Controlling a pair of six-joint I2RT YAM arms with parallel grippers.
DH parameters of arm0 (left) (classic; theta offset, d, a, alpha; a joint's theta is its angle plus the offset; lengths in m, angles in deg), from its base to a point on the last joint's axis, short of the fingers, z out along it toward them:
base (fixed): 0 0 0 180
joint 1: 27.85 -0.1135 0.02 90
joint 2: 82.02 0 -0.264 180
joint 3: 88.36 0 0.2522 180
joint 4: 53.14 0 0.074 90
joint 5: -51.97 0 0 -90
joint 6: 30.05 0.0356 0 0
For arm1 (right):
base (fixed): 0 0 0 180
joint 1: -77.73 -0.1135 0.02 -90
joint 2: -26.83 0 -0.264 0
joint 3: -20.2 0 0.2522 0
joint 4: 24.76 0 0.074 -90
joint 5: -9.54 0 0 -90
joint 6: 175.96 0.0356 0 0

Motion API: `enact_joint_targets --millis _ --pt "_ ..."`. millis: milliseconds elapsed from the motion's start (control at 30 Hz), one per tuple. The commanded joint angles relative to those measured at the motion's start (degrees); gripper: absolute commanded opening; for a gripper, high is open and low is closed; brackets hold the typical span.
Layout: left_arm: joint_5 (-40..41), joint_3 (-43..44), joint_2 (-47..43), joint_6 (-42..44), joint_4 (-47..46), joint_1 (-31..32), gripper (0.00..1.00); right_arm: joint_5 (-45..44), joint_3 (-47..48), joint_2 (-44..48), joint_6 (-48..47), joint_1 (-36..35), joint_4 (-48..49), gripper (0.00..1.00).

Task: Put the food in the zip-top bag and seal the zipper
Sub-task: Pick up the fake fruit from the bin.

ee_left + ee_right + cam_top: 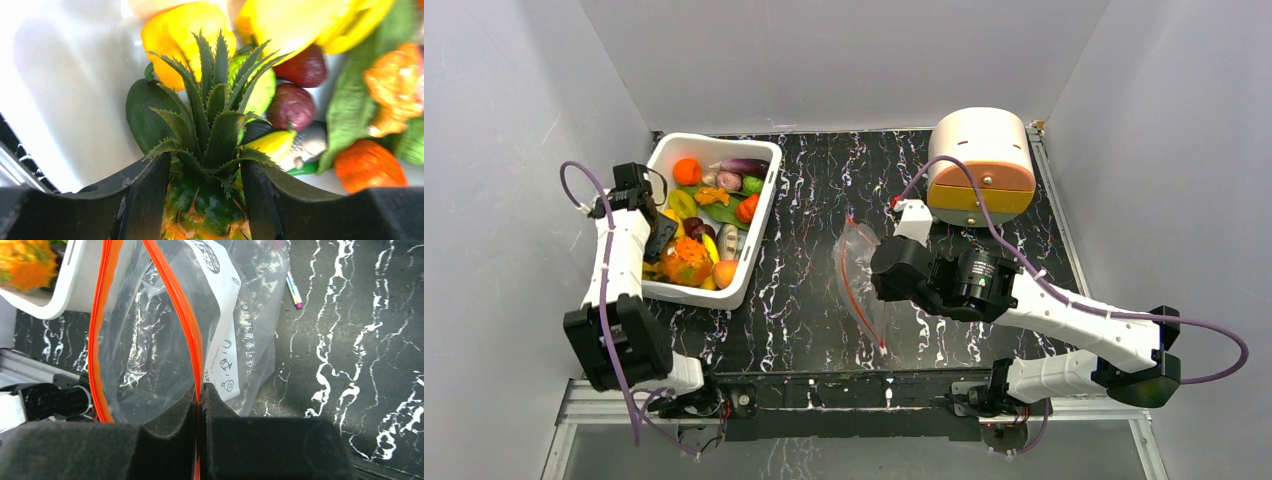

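Note:
The food [719,195] is a heap of small toy fruits and vegetables in a white tub [761,215] at the left. My left gripper [664,240] is down inside the tub. In the left wrist view its fingers [150,195] press both sides of a toy pineapple [212,120], so the left gripper [206,165] is shut on it. The clear zip-top bag [861,285] hangs above mid table. My right gripper [198,395] is shut on one side of the orange-red zipper [175,305], and the bag [150,350] mouth gapes open. The right gripper [879,268] sits at the bag's right edge.
A round cream container with an orange drawer [981,160] stands at the back right. A thin purple pen [294,292] lies on the black marbled table beyond the bag. The tub's corner [75,290] is close to the bag's mouth. White walls enclose the table.

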Motion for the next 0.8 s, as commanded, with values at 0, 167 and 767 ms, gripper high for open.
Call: enact_joint_targets --millis 0,167,767 --pt "-0.92 0.04 -9.53 6.39 -5.19 0.13 0.12 -5.56 3.62 0.07 1.24 0.02 -2.72 0.00" --pt "-4.35 0.09 -12.26 10.11 -7.04 0.84 0.11 -7.24 6.10 -0.19 -1.36 0.06 -2.32 0.00" --pt "-34.51 -1.06 -26.17 16.10 -19.57 15.16 0.16 -4.68 13.95 -14.35 -1.89 2.32 1.63 0.00"
